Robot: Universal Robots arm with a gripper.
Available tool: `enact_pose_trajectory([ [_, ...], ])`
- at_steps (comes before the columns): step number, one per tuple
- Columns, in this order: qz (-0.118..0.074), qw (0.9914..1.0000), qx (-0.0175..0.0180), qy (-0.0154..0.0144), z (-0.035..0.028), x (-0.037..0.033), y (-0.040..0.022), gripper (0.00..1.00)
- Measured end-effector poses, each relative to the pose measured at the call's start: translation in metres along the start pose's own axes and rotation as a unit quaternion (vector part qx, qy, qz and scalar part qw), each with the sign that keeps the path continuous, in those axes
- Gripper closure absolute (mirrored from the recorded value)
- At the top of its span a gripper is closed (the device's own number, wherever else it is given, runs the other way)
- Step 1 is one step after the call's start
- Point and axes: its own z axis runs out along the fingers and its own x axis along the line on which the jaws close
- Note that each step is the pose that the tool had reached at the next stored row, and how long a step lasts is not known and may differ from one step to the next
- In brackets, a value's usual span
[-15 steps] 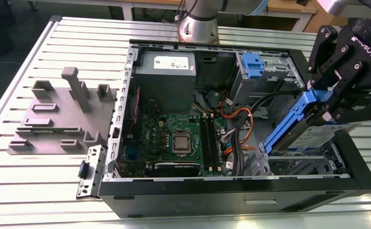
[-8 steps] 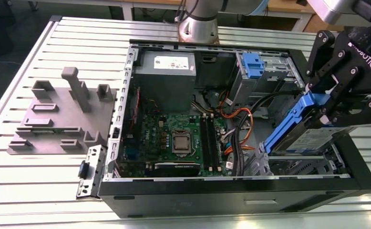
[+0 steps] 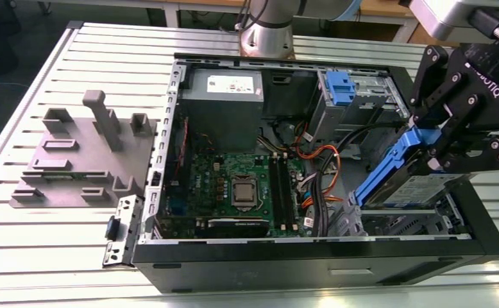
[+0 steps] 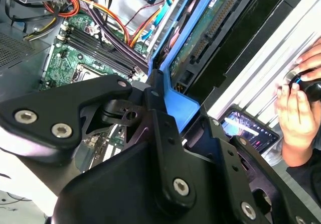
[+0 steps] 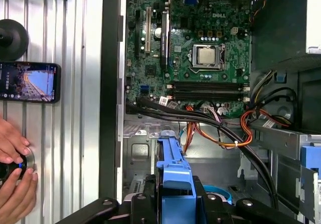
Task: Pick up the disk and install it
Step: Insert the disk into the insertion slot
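The disk, a silver drive with a white-and-blue label in blue rails, hangs tilted over the drive bay at the near corner of the open computer case on the exterior view's right. My black gripper is shut on the disk's upper end, its fingers clamping the blue rail. In the second wrist view the disk shows its green circuit side beyond the gripper. In the first wrist view the blue rail stands up between the fingers, above the bay floor.
The case holds a motherboard, a grey power-supply box, orange and black cables and a blue caddy clip. A grey fixture lies on the slatted table. A person's hands and a phone are beside the case.
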Motion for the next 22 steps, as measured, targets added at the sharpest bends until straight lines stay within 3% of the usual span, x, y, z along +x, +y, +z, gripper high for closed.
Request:
enact_pose_trajectory([
  [13,0.0,1.0,0.0001,0.0,0.0004,0.0,-0.0001,0.64],
  [18,0.0,1.0,0.0,0.0,0.0005,0.0,-0.0001,0.56],
  [22,0.0,1.0,0.0004,0.0002,0.0064,0.0002,-0.0001,0.56],
])
